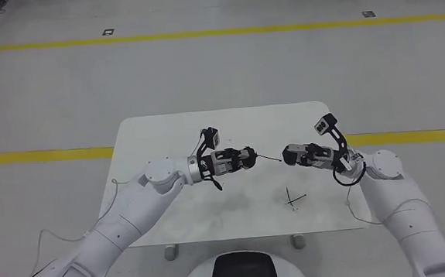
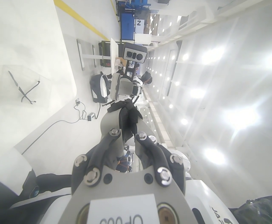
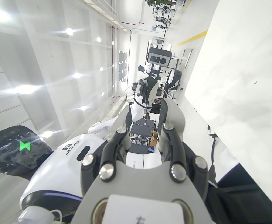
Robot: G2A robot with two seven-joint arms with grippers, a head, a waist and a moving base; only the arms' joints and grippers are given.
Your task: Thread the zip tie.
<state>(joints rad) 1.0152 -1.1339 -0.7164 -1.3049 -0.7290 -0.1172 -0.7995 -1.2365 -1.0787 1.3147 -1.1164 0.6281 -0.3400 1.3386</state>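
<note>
Fingers of left gripper (image 1: 250,157) pinched shut on zip tie (image 1: 269,159); right gripper (image 1: 286,156) fingers partly open, facing it. You have both over middle of white tabletop (image 1: 160,139), well apart from every edge. Zip tie thin, dark, straight, running from left fingers toward right gripper, tip just beside it. Two more dark ties (image 1: 293,199) lie crossed nearer robot-side edge, between the arms.

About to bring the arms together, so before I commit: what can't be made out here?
Held end of the zip tie: hidden inside the left gripper, top and left wrist views.
Tie tip versus right gripper: too thin in the top view to tell touching or apart.
Spare ties: crossed and tiny, count unclear, top view.
</note>
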